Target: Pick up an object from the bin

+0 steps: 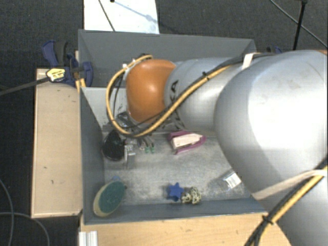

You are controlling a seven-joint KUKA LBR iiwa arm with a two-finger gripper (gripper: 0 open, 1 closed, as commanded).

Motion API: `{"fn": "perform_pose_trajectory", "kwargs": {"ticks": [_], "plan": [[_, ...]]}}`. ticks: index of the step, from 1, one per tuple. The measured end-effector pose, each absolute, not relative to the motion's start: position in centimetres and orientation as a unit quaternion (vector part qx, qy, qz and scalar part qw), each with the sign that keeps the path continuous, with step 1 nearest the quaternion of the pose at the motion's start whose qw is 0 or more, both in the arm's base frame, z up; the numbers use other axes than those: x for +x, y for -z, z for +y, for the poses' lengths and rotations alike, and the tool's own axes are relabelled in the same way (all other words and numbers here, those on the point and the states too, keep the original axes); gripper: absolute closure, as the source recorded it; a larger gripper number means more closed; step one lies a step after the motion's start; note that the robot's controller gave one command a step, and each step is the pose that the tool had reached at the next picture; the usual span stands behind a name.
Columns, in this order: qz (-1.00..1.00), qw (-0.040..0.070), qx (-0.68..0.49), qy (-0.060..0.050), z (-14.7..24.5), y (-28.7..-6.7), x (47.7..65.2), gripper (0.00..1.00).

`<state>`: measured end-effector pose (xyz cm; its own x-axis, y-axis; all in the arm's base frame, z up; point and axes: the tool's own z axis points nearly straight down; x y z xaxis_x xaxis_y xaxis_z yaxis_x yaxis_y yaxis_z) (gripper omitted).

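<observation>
My gripper [132, 143] is low in the bin's left part, just under the arm's orange cover. A black round thing [112, 147] lies right against its left side, close to the bin's left wall. A purple and white stapler-like thing [185, 141] rests on the floor a little to the gripper's right. Whether anything sits inside the gripper is hidden.
Along the bin's front wall lie a green round disc [109, 198] at the left, a small blue star-shaped piece [175, 191] and a speckled lump [192, 196] in the middle. A clear wrapped item with a label [230, 181] lies at the right. The arm covers the bin's right and back.
</observation>
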<state>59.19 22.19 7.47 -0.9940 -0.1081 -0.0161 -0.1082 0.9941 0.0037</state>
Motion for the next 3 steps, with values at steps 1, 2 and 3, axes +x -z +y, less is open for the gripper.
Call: {"fn": "perform_pose_trajectory", "kwargs": {"ticks": [1, 2, 3], "plan": [[1.000, 0.009, 0.023, -0.004, 23.2, -7.6, 58.9, 0.00], [0.995, 0.007, 0.097, -0.004, 23.9, -7.5, 59.1, 0.00], [0.997, 0.009, 0.077, -0.003, 25.2, -7.5, 58.7, 0.00]]}}
